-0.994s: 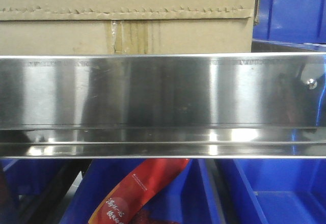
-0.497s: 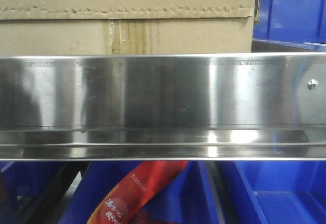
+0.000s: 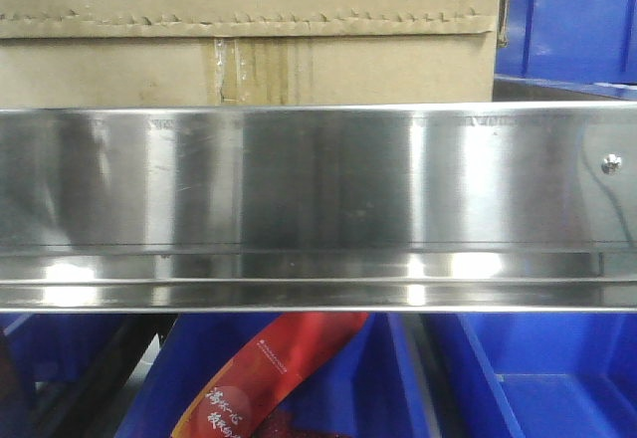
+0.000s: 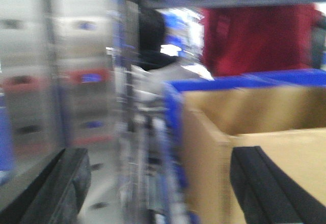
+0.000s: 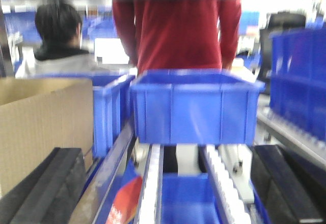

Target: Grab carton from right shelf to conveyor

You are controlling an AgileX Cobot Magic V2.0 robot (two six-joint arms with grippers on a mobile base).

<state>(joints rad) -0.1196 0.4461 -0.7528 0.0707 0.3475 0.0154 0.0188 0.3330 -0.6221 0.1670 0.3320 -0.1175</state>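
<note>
The carton (image 3: 249,60), brown corrugated with a serrated flap and a yellowed tape seam, stands on the right shelf behind its wide steel rail (image 3: 318,179). In the blurred left wrist view the carton (image 4: 214,147) fills the right half, and my left gripper (image 4: 160,155) is open wide, its right finger (image 4: 270,183) in front of the carton's top and its left finger (image 4: 56,183) off to the carton's left. In the right wrist view the carton (image 5: 46,122) is at the left, beside my open right gripper (image 5: 168,152), which holds nothing. The conveyor is out of view.
Blue bins (image 3: 567,20) stand right of the carton and below the rail; one bin (image 5: 196,107) sits straight ahead of the right gripper over roller tracks. A red packet (image 3: 269,378) lies in a lower bin. A red-shirted person (image 5: 178,30) and a dark-haired person (image 5: 56,30) stand behind the rack.
The carton and the rail hold their places in the front view. Only the reflections on the steel rail have shifted.
</note>
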